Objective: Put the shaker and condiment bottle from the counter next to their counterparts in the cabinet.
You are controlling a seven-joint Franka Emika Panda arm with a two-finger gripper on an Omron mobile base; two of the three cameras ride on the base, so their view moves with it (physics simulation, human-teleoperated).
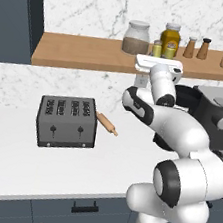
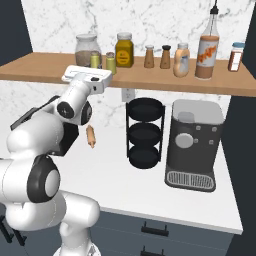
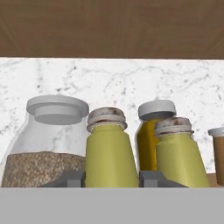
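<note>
Marble wall backs a white counter [image 1: 9, 169] with dark blue-grey drawer fronts [image 1: 84, 208] below it, and a long wooden shelf, the cabinet [image 1: 77, 53], runs along the wall above. On the counter, from large to small, stand a dark coffee machine [image 2: 192, 145] toward the right end, a black toaster [image 1: 67, 122] toward the left end, a black three-tier round rack [image 2: 145, 132] just beside the coffee machine, and a wooden rolling pin [image 1: 106, 124] lying near the toaster's right side.

On the cabinet a wide glass jar [image 3: 48, 144] of brown grains stands left of a jar with amber contents [image 3: 151, 135]. Further toward the right end sit two slim brown shakers [image 2: 157, 56], the peach-tan condiment bottle [image 2: 181, 60] and, beside it, the larger reddish-brown bottle [image 2: 207, 50].

Two small yellow-green shakers stand near each other at the front of the jars. The gripper [image 3: 111, 178] has its fingers [image 3: 70, 178] set on either side of the left shaker [image 3: 109, 151], closed against it; its counterpart [image 3: 179, 153] stands just to the right, apart from it.
</note>
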